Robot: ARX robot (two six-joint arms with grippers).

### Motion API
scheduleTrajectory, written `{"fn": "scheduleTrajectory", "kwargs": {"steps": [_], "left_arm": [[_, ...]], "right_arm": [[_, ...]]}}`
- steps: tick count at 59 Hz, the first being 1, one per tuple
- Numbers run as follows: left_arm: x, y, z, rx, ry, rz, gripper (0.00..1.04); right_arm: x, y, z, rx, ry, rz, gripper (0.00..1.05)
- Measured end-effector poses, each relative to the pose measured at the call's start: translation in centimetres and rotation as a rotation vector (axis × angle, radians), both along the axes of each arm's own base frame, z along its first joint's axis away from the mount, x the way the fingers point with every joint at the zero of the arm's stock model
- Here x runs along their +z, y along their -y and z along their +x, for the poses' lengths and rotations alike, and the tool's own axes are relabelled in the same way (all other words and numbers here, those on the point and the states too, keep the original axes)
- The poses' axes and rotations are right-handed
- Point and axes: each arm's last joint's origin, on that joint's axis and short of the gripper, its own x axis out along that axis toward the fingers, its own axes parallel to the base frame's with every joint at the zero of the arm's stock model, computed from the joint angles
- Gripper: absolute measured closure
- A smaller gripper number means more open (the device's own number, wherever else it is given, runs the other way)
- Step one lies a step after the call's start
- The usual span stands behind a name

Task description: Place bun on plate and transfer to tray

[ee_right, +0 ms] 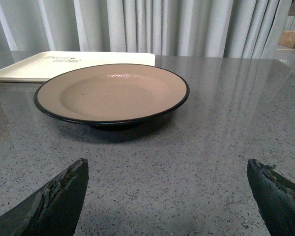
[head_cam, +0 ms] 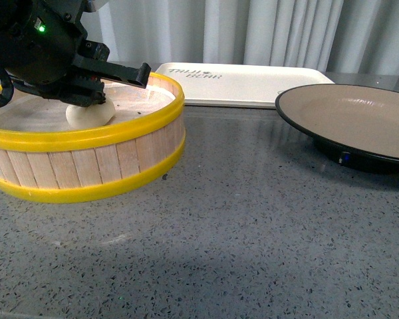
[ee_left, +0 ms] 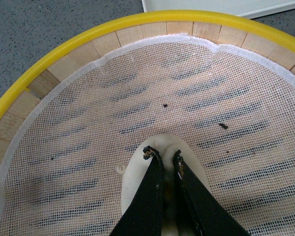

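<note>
Item 1. Bench [head_cam: 239, 226]: grey speckled stone, smooth and faintly glossy. Pale pleated curtains [head_cam: 286, 30] hang behind its far edge.

Item 2. Steamer basket [head_cam: 93, 163]: round, with a wall of upright pale wooden slats bound by two glossy yellow hoops. It stands near the left edge of the bench. A white open-weave mesh liner [ee_left: 211, 98] covers its slatted floor and carries a few dark specks.

Item 3. Bun [head_cam: 90, 115]: small, cream-white, matte and rounded. It rests on the liner inside the basket, towards the wall nearest the bench's front edge.

Item 4. Left gripper [ee_left: 163, 155]: black, reaching down into the basket. Its fingers [ee_left: 147, 196] are drawn in to a narrow slit and clamp the crown of the bun. Pale dough shows on the outer side of each finger and just past the tips.

Item 5. Plate [head_cam: 359, 109]: wide, shallow and round, with a satin beige-tan inside, a thin black rim and a black foot. It stands towards the right edge of the bench, well apart from the basket.

Item 6. Tray [head_cam: 253, 86]: flat white rectangular plastic with rounded corners, a low lip and faint grey lettering at the end nearer the basket. It lies along the far edge, behind basket and plate.

Item 7. Right gripper [ee_right: 165, 167]: its dark, scuffed fingers [ee_right: 59, 196] are spread wide. Only bare bench lies between them, and the plate is ahead of them.
</note>
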Motion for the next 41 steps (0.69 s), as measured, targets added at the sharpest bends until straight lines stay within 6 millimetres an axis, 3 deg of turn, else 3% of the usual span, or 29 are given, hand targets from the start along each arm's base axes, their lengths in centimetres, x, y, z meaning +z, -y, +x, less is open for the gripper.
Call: {"fn": "scheduleTrajectory", "kwargs": {"steps": [13,30,37,41], "left_arm": [[1.2,-0.2,-0.2,-0.003,0.020,-0.005,1.01],[5.3,0.1,0.2,-0.021,0.106,-0.021,1.01],[7.9,1.5,0.4,-0.061,0.168,-0.047,1.01],[10.3,3.9,0.8,-0.122,0.230,-0.075,1.01]], "right_arm": [[0.0,0.0,0.0,0.000,0.000,0.000,0.08],[0.0,0.0,0.0,0.000,0.000,0.000,0.08],[0.0,0.0,0.0,0.000,0.000,0.000,0.08],[0.0,0.0,0.0,0.000,0.000,0.000,0.08]]}}
